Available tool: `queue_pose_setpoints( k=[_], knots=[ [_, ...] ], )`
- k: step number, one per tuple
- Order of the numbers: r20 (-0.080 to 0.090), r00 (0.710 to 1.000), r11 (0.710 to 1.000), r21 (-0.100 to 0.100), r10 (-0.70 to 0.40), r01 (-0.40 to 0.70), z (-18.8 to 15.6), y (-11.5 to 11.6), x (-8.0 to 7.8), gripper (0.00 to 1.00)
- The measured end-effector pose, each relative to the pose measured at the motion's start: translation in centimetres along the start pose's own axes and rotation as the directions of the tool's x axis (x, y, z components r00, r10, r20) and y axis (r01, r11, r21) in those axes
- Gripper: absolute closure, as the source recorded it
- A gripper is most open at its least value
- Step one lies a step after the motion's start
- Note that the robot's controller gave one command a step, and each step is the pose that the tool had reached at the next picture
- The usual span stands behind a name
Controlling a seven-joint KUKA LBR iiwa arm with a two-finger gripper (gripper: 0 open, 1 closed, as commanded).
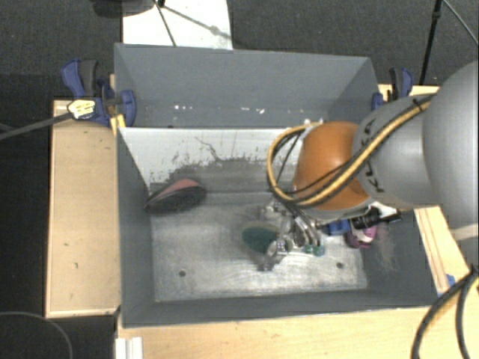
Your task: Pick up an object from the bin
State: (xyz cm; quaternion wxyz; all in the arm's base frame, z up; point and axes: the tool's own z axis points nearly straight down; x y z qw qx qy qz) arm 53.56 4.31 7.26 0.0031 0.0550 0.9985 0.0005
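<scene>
Hanging just right of a dark-green oval (257, 238) lying left-to-right, the claw (278, 251) hides its state.

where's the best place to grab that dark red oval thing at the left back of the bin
Probably across its narrow middle, coming straight down: the dark red oval thing lies with its long axis left to right, close against the bin's sloped back wall, so a rear approach looks blocked.

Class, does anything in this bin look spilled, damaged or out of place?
Nothing spilled or broken. Only the bin's back wall looks scuffed, with dark scratches above the reddish-topped oval thing.
</scene>
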Motion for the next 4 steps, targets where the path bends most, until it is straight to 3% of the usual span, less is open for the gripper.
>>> queue_pose_setpoints(
  k=[1,2,4],
  knots=[
    [0.002,0.979,0.979,0.000,0.206,-0.206,-0.1,1.5,0.9,0.00],
    [0.010,0.978,0.978,-0.004,0.209,-0.209,-0.3,1.5,0.6,1.00],
    [-0.002,0.979,0.979,0.000,0.204,-0.204,-7.2,1.5,0.3,1.00]
  ],
)
